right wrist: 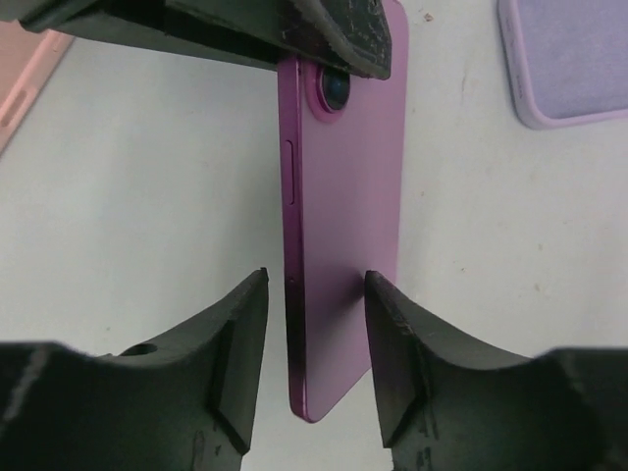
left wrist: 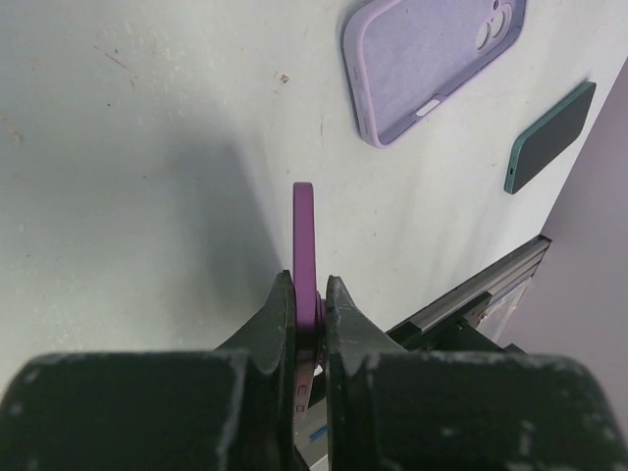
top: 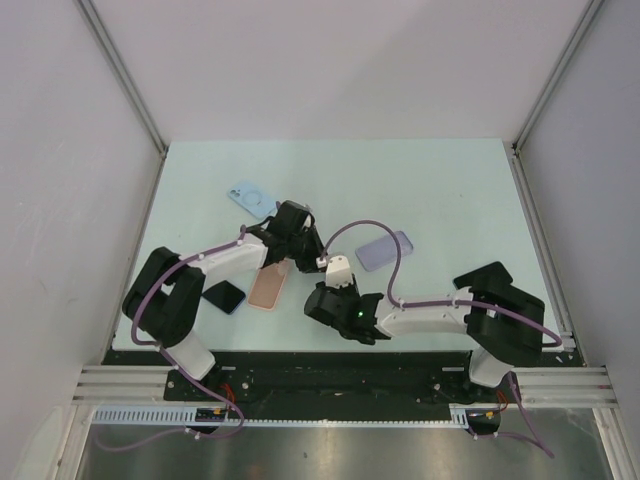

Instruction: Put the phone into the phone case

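Note:
My left gripper (left wrist: 310, 294) is shut on the top end of a purple phone (left wrist: 304, 235) and holds it on edge above the table. In the right wrist view the phone (right wrist: 343, 216) hangs back side out, camera end up, clamped by the left fingers (right wrist: 245, 29). My right gripper (right wrist: 315, 280) is open, with a jaw on each side of the phone's lower end and a gap on both sides. The lavender phone case (top: 385, 250) lies open side up on the table to the right of both grippers; it also shows in the left wrist view (left wrist: 432, 64) and the right wrist view (right wrist: 569, 59).
A light blue case (top: 250, 198) lies behind the left gripper (top: 298, 235). A pink case (top: 268, 287) and a dark phone (top: 223, 296) lie near the front left. A dark phone with a green edge (left wrist: 549, 137) lies by the right arm. The right gripper (top: 335, 290) is mid front.

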You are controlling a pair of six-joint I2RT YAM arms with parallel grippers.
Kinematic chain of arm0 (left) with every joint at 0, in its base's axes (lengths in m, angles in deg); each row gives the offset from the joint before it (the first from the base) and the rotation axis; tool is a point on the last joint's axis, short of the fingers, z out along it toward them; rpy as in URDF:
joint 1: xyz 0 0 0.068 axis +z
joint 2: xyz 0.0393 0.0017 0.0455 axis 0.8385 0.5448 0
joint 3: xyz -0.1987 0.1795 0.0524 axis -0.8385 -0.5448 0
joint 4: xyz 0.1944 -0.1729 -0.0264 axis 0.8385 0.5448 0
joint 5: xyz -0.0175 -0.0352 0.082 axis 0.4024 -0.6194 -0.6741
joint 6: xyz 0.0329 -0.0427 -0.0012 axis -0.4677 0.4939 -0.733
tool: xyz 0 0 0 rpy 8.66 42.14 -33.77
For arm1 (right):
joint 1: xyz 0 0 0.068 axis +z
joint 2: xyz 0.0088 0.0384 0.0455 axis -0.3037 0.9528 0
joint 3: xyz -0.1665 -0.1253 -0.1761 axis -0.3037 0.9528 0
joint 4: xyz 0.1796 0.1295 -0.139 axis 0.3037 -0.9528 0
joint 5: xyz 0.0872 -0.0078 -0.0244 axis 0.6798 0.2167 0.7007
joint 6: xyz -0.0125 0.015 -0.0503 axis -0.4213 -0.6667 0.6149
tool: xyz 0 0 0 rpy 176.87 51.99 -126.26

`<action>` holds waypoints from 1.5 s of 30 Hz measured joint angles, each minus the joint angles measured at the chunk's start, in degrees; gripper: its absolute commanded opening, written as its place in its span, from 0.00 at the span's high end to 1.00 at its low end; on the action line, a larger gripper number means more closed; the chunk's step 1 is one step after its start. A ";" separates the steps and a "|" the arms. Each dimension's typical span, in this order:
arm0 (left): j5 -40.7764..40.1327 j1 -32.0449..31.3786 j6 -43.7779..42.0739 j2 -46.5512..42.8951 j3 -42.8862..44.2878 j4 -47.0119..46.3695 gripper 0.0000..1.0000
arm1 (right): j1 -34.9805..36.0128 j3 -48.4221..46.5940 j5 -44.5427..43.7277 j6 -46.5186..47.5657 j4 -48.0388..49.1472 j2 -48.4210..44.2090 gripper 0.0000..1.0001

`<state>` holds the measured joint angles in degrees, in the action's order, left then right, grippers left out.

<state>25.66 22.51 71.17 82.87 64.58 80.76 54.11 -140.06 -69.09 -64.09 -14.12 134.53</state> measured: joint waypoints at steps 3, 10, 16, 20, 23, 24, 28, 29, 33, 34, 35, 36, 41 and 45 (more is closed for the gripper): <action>0.00 0.07 -0.04 0.00 0.15 0.76 0.93 | 1.07 -2.62 -3.23 -0.35 -3.56 2.64 0.74; 0.39 0.13 -0.50 -0.15 1.11 1.40 0.34 | 2.49 -4.74 -8.61 -1.90 -8.50 3.43 1.00; 0.22 0.74 -2.67 -3.32 3.15 3.50 0.18 | 2.29 -4.74 -8.15 -3.23 -10.05 2.99 1.00; -1.60 2.97 -6.95 -7.10 6.05 7.43 0.19 | 2.01 -4.55 -5.57 -3.82 -11.43 1.77 1.00; -5.14 6.38 -11.65 -11.06 7.78 11.41 0.22 | 1.84 -2.99 -3.56 -4.48 -12.31 -1.14 1.00; -5.99 7.78 -13.25 -12.28 7.98 12.39 0.23 | 1.73 -2.36 -2.89 -4.61 -12.22 -2.16 1.00; -8.66 14.32 -19.37 -15.87 8.00 16.57 0.24 | -0.31 1.99 1.40 -5.27 -11.69 -9.92 1.00; -9.75 15.78 -20.79 -16.06 8.00 17.81 0.25 | -1.03 3.32 2.40 -5.35 -11.32 -12.37 1.00; -13.62 18.32 -26.27 -13.88 8.02 23.08 0.32 | -3.45 7.19 5.22 -5.57 -10.69 -22.12 1.00; -13.94 18.29 -27.30 -12.94 8.02 23.89 0.36 | -3.80 7.61 5.60 -5.60 -10.58 -23.52 1.00; -14.21 18.23 -28.35 -11.43 8.02 24.90 0.38 | -4.39 8.07 6.21 -5.64 -10.21 -25.09 1.00; -14.60 18.21 -29.31 -9.77 8.02 25.62 0.39 | -4.79 8.31 6.64 -5.68 -10.12 -26.14 1.00; -17.55 18.10 -33.16 -1.38 8.00 28.00 0.45 | -6.71 10.03 8.66 -5.49 -9.86 -30.77 1.00; -20.17 18.12 -34.71 2.08 7.89 28.59 0.49 | -8.28 11.54 9.84 -5.07 -9.99 -34.84 1.00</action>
<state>5.48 40.63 36.46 84.95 72.47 109.35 45.82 -128.52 -59.25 -69.16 -24.11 99.69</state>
